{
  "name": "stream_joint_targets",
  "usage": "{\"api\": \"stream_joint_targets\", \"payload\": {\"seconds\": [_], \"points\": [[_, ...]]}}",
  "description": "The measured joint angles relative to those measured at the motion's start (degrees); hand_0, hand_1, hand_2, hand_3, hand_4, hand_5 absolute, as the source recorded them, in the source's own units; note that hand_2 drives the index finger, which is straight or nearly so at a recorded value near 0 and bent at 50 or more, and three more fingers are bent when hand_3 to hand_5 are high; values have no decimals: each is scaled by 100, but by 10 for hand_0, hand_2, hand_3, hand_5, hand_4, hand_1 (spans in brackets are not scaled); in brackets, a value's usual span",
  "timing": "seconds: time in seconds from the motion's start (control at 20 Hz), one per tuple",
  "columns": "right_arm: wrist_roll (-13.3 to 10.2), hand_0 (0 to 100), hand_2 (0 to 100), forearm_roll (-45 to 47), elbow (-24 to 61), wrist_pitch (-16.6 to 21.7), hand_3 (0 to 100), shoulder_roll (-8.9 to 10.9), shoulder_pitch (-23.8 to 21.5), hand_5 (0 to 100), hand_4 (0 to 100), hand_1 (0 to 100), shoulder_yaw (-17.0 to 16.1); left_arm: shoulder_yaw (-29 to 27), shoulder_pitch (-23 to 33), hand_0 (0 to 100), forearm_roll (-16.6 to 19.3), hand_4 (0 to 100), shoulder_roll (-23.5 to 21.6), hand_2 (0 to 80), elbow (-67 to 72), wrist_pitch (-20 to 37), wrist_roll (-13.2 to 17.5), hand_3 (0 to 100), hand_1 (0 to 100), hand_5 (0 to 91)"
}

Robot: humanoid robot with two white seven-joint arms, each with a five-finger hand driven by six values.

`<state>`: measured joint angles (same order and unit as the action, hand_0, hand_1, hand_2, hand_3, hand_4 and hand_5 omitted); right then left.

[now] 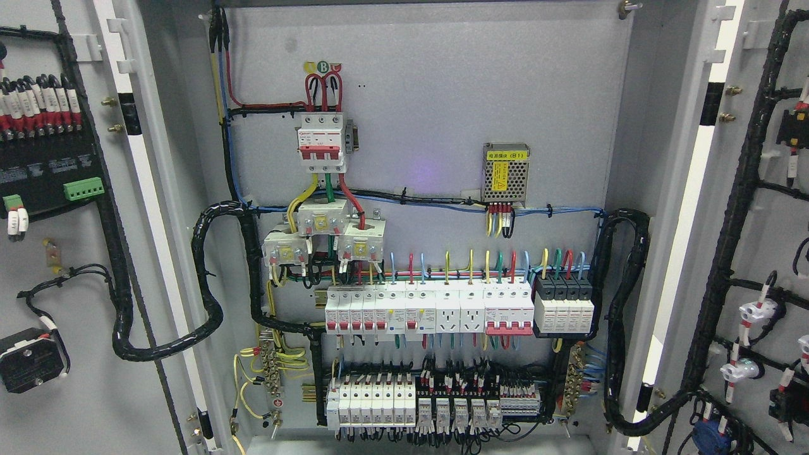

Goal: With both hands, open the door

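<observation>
Two cabinet doors, left door [57, 253] and right door [758, 253], swung wide, opening apparently done; neither hand visible, state unknowable.

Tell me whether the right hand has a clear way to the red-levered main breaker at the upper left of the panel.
Probably yes. Both doors, left and right, are swung wide, and nothing stands in front of the breaker. Neither hand is in view, though, so the right hand's starting position cannot be judged.
</observation>
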<state>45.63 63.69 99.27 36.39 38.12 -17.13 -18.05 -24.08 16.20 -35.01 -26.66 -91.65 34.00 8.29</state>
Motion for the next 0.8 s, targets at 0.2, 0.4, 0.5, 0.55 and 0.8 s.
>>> {"api": "stream_joint_targets", "payload": {"seconds": [0.2, 0.4, 0.5, 0.55, 0.8], "points": [[9, 0, 0, 16, -46, 0, 0, 34, 18, 0, 0, 0, -4, -17, -175, 0, 5, 43, -32, 0, 77, -310, -10, 0, 0, 0], [9, 0, 0, 23, -88, 0, 0, 57, 26, 0, 0, 0, -6, -32, -360, 0, 21, 43, -56, 0, 131, -572, -17, 0, 0, 0], [9, 0, 0, 26, -106, 0, 0, 65, 29, 0, 0, 0, -6, -37, -432, 0, 30, 43, -68, 0, 150, -634, -18, 0, 0, 0], [9, 0, 0, 27, -112, 0, 0, 69, 30, 0, 0, 0, -6, -40, -463, 0, 32, 43, -75, 0, 158, -646, -18, 0, 0, 0], [13, 0, 0, 32, -133, 0, 0, 82, 32, 0, 0, 0, -6, -57, -604, 0, 50, 43, -110, 0, 198, -745, -17, 0, 0, 0]]}}
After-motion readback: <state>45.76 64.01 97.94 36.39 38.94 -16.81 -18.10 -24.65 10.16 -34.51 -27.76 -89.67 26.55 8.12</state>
